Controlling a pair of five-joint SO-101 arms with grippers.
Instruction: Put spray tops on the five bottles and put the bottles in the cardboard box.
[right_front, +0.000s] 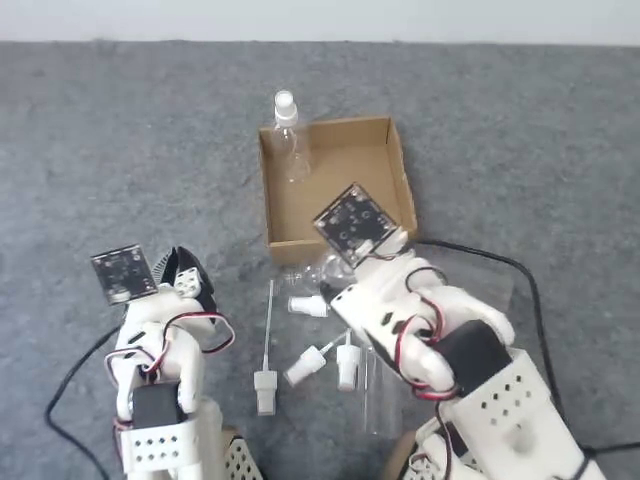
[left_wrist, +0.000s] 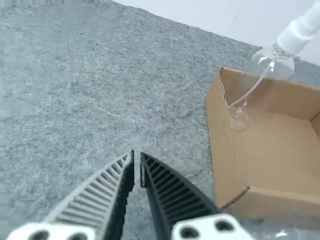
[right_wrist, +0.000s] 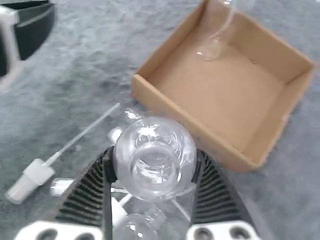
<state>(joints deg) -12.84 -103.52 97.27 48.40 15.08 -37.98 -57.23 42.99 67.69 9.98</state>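
Observation:
The cardboard box (right_front: 385, 160) lies open at the table's middle back. One clear bottle with a white spray top (right_front: 289, 135) leans in its far left corner; the left wrist view has this bottle (left_wrist: 267, 62) over the box wall (left_wrist: 222, 135). My right gripper (right_front: 330, 274) is just in front of the box, shut on an uncapped clear bottle (right_wrist: 154, 159) whose open neck faces the wrist camera. Several loose spray tops (right_front: 306, 364) lie on the mat beside it, one with a long tube (right_front: 266, 345). My left gripper (left_wrist: 137, 165) hangs shut and empty, left of the box.
More clear bottles (right_front: 379, 392) lie on the grey mat near the right arm's base, one right under the held bottle (right_wrist: 141, 227). A black cable (right_front: 520, 275) runs along the right. The left arm's gripper (right_wrist: 22, 30) sits across from the box front (right_wrist: 190, 127).

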